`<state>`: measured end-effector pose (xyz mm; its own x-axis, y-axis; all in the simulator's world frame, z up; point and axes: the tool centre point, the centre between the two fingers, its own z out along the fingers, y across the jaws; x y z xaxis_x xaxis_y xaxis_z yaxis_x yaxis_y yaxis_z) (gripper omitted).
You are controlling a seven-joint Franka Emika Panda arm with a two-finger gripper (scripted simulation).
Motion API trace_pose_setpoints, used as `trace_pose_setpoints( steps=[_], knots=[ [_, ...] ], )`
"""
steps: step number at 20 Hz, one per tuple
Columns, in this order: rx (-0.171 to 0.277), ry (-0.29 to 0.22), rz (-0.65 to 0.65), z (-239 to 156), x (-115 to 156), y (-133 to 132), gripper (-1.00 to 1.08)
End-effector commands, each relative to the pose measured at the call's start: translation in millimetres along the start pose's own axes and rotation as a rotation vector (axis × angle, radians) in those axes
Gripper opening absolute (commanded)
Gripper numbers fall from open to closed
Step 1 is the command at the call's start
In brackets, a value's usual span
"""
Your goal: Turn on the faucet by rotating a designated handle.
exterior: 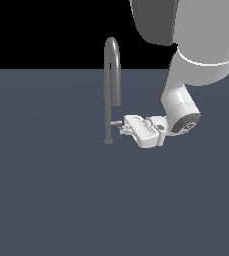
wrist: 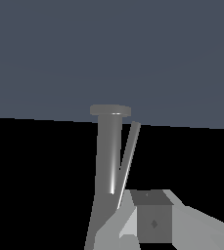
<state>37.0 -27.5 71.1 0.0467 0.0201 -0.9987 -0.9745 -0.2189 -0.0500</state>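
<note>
The faucet point(exterior: 107, 95) is a slim grey pipe with a gooseneck arch, standing on a small round foot on the dark floor. A short side stub point(exterior: 116, 123) sticks out low on the pipe toward the exterior view's right. The small grey handle point(exterior: 120, 129) sits at its end. My white gripper point(exterior: 122, 130) lies level, and its fingertips are at the handle. I cannot tell whether they clasp it or only touch it. In the wrist view the faucet pipe point(wrist: 108, 156) and its foot fill the middle, with one finger point(wrist: 153, 222) close beside the pipe's base.
The dark grey-blue floor point(exterior: 46, 190) stretches around the faucet. The bulky white robot arm point(exterior: 183, 100) comes down from the upper part of the exterior view's right, just beside the faucet's arch.
</note>
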Motion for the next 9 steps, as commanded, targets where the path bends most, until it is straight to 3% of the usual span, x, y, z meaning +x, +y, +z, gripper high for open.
trace_pose_setpoints(
  steps=[1,9],
  knots=[
    [0.017,0.008,0.03,0,25,2,-1.0],
    [0.022,0.01,0.047,-1,42,-4,-1.0]
  ],
)
